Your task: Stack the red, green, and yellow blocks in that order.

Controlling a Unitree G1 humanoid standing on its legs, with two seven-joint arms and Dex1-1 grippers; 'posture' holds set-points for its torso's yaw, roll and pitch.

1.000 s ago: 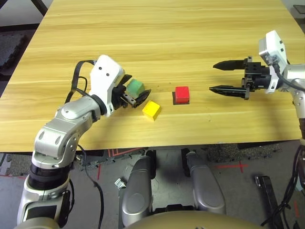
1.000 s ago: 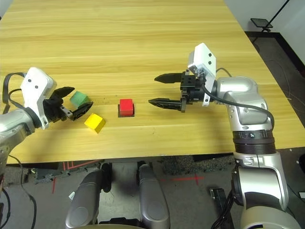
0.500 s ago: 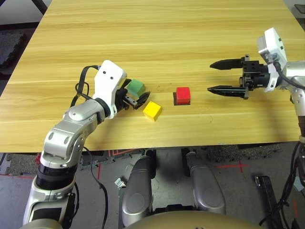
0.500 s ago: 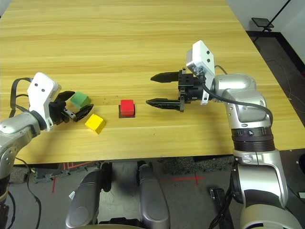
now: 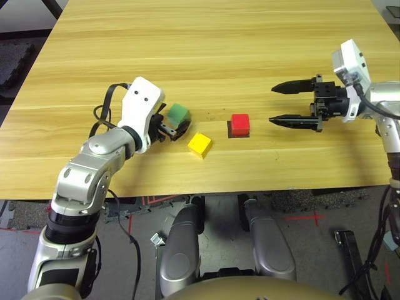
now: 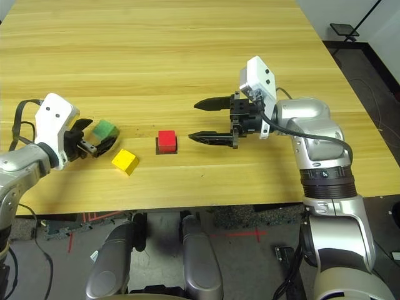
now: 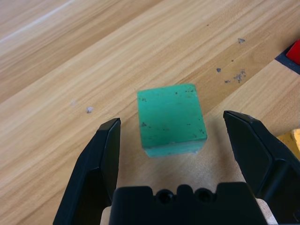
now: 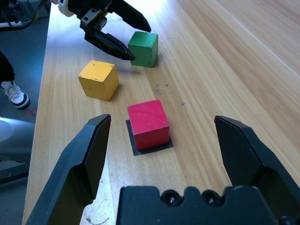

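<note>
left of the red block [image 5: 240,122], the left tool [image 5: 173,127] is straddling the green block [image 5: 178,113], open; the right tool [image 5: 289,103] is hovering right of it, open.

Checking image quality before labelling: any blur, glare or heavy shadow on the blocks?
Left wrist view: green block sharp, faint shadow beneath. Right wrist view: red block and yellow block crisp, soft shadows. Left eye view: even light, no glare on the table.

table [image 5: 219,56]: pale wood, planked | floor [image 5: 312,219]: dark, marked with red tape | mat [image 5: 15,62]: seen beside table
</note>
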